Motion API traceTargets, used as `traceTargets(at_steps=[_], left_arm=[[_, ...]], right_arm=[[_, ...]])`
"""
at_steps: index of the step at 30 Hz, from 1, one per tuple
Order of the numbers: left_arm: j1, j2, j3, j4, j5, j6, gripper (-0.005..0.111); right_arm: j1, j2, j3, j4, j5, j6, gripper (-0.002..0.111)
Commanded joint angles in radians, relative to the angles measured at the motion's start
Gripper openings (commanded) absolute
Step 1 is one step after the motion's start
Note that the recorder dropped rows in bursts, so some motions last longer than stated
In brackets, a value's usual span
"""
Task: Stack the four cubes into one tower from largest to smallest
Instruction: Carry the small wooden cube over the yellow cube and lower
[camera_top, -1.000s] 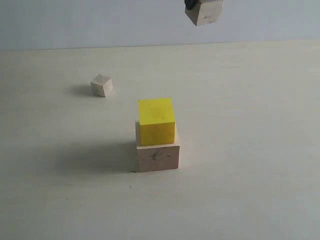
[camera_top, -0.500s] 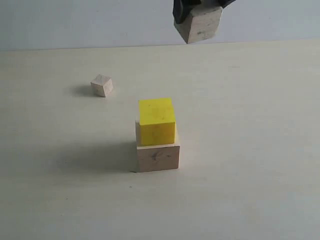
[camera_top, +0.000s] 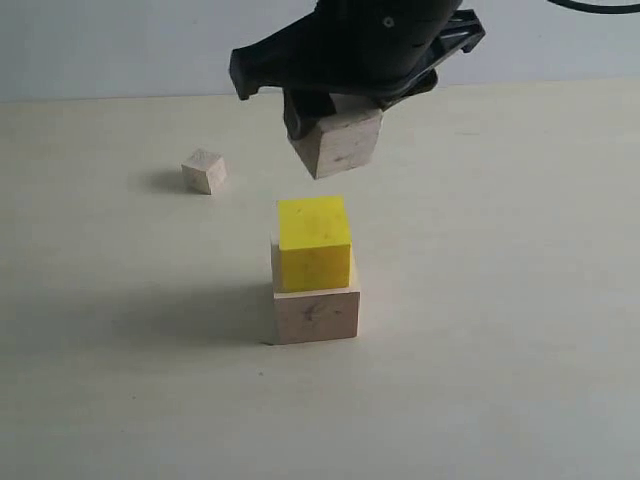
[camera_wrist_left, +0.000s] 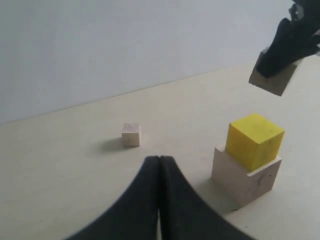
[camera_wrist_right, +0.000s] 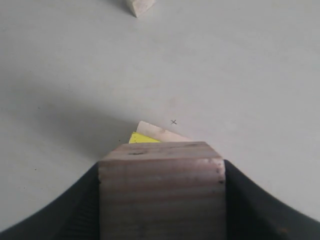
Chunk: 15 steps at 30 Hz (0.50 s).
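Hanging over the table (camera_top: 500, 300) in the exterior view, the right gripper (camera_top: 338, 115) is clasping the medium wood cube (camera_top: 345, 148) between its jaws. The cube is sitting tilted, one lower corner pointing down. Below the gripper, with a clear gap under the held cube, the yellow cube (camera_top: 314, 243) is resting on the large wood cube (camera_top: 316, 312), leaving a strip of the base's top bare at the front. The tiny wood cube (camera_top: 204, 171) is lying alone on the table, well apart from the gripper, out toward the left arm's side.

Moving to the left wrist view, the left gripper (camera_wrist_left: 159, 190) is showing its jaws pressed tight together with nothing between them. The tiny wood cube (camera_wrist_left: 131, 135) is sitting on the table well beyond and far below its fingertips, not touching them. The yellow cube (camera_wrist_left: 254, 141) and the large wood cube (camera_wrist_left: 242, 179) are standing farther off to one side. Above them the right gripper (camera_wrist_left: 287, 45) is carrying the medium wood cube (camera_wrist_left: 274, 80), clear of the yellow top.

Turning to the right wrist view, the right gripper (camera_wrist_right: 161, 220) is gripping the medium wood cube (camera_wrist_right: 161, 175), its dark fingers (camera_wrist_right: 75, 210) flanking both sides. Just past the held cube's far edge, slivers of the yellow cube (camera_wrist_right: 142, 138) and the large wood cube (camera_wrist_right: 160, 132) are peeking out beneath. The tiny wood cube (camera_wrist_right: 139, 6) is lying far ahead of the fingertips.
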<state>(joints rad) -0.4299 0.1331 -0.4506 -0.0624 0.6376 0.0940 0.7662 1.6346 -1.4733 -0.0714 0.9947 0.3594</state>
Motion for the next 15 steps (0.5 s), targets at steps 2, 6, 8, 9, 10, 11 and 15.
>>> traceTargets(at_steps=[2, 6, 8, 9, 10, 11, 15], left_arm=[[0.002, -0.01, 0.003, -0.006, -0.005, -0.004, 0.0], [0.002, -0.01, 0.003, -0.006, -0.005, -0.004, 0.0], [0.002, -0.01, 0.003, -0.006, -0.005, -0.004, 0.0], [0.002, -0.01, 0.003, -0.006, -0.005, -0.004, 0.0], [0.002, -0.01, 0.003, -0.006, -0.005, -0.004, 0.0], [0.002, -0.01, 0.003, -0.006, -0.005, -0.004, 0.0], [0.002, -0.01, 0.003, -0.006, -0.005, -0.004, 0.0]], right_arm=[[0.002, 0.021, 0.003, 0.007, -0.013, 0.037, 0.0], [0.002, 0.031, 0.003, 0.028, -0.002, 0.034, 0.0], [0.002, 0.04, 0.003, 0.051, 0.0, 0.033, 0.0], [0.002, 0.042, 0.003, 0.06, -0.002, 0.033, 0.0], [0.002, 0.043, 0.003, 0.065, -0.004, 0.033, 0.0], [0.002, 0.047, 0.003, 0.071, -0.004, 0.033, 0.0], [0.002, 0.074, 0.003, 0.071, 0.006, 0.051, 0.0]])
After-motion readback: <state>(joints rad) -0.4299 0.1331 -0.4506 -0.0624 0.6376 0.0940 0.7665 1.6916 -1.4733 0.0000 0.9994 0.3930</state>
